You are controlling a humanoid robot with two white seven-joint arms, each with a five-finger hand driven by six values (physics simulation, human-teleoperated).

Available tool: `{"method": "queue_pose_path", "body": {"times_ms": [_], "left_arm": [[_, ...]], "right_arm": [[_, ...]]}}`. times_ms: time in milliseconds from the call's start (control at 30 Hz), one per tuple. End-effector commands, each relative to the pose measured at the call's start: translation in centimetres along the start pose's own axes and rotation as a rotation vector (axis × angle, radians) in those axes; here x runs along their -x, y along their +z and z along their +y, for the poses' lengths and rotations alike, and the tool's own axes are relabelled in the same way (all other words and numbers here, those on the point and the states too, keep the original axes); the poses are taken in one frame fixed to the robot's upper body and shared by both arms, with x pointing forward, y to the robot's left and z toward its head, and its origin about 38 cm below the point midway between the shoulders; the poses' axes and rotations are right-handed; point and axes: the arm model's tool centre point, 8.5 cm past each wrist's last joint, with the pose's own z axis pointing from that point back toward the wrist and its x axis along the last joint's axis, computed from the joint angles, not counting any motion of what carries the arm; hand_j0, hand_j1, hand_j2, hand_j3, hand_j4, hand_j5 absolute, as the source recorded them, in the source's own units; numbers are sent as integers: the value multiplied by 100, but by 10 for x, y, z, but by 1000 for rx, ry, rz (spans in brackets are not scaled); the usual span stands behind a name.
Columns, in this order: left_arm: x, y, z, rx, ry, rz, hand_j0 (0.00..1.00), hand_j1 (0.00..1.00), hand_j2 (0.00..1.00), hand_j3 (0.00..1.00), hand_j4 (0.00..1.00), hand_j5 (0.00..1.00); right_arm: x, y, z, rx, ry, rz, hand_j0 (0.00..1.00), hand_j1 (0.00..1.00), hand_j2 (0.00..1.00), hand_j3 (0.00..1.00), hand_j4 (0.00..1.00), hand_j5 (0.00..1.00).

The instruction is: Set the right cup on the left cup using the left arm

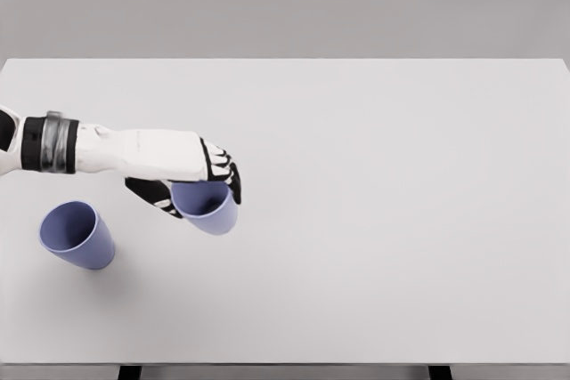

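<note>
Two lavender-blue cups are on the white table (pixel 374 220). The left cup (pixel 77 235) stands free near the front left, its opening tipped toward me. The right cup (pixel 208 208) is in my left hand (pixel 198 189), whose arm comes in from the left edge. Its fingers curl over the cup's far rim and the thumb presses the near left side. A soft shadow beneath the cup hints it is off the table, though I cannot be sure. The two cups are roughly a cup's width apart. My right arm does not show.
The table's front edge runs along the bottom of the view, with two dark legs (pixel 130 372) below it. A plain grey wall (pixel 285 2) lies behind the far edge.
</note>
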Motion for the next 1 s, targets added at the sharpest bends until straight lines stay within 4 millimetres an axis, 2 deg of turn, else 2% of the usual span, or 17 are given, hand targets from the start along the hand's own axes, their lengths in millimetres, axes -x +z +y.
{"method": "queue_pose_path", "body": {"times_ms": [0, 267, 700, 967], "left_arm": [[-2, 12, 6, -21, 7, 11, 44, 44, 44, 44, 44, 44], [-7, 50, 28, -52, -13, 62, 44, 44, 44, 44, 44, 44], [-15, 105, 46, -68, -29, 166, 44, 44, 44, 44, 44, 44], [-19, 139, 47, -66, -12, 247, 44, 44, 44, 44, 44, 44]], "right_arm": [[0, 0, 0, -1, 0, 0, 100, 100, 100, 100, 100, 100], [0, 0, 0, 0, 0, 0, 100, 100, 100, 100, 100, 100], [0, 0, 0, -1, 0, 0, 100, 100, 100, 100, 100, 100], [0, 0, 0, 0, 0, 0, 100, 100, 100, 100, 100, 100]]}}
